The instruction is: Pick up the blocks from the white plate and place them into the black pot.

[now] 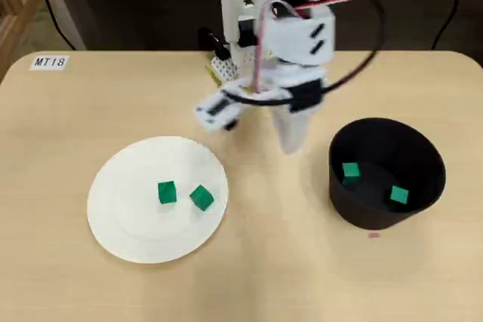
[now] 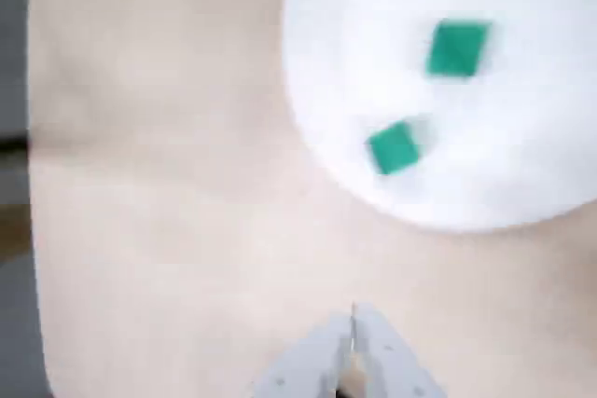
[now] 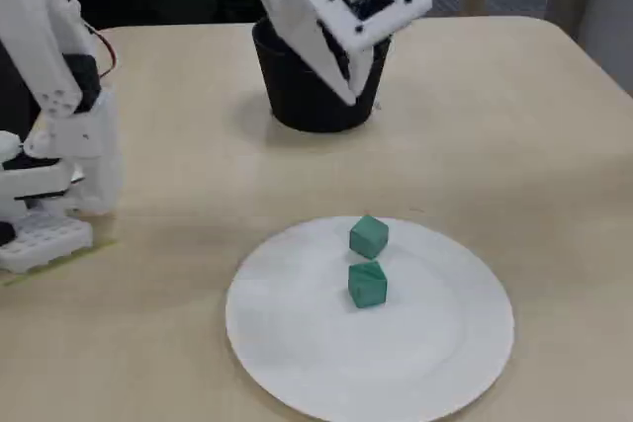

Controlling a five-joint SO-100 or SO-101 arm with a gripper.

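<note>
Two green blocks (image 1: pixel 167 192) (image 1: pixel 201 197) lie side by side on the white plate (image 1: pixel 128 216) at the left of the overhead view. Two more blocks (image 1: pixel 350 171) (image 1: pixel 398 195) lie inside the black pot (image 1: pixel 377 215) at the right. My gripper (image 1: pixel 290 142) hangs above the bare table between plate and pot, shut and empty. In the wrist view the fingertips (image 2: pixel 353 319) meet at the bottom edge, with the plate (image 2: pixel 522 156) and its two blocks (image 2: pixel 457 48) (image 2: pixel 393 147) at upper right. The fixed view shows the gripper (image 3: pixel 354 91) in front of the pot (image 3: pixel 297 101), beyond the plate (image 3: pixel 435 343).
The arm's base (image 3: pixel 49 155) stands at the table's left in the fixed view. A label reading MT18 (image 1: pixel 50 62) is stuck near the far left corner. The table's edge (image 2: pixel 28 230) runs down the left of the wrist view.
</note>
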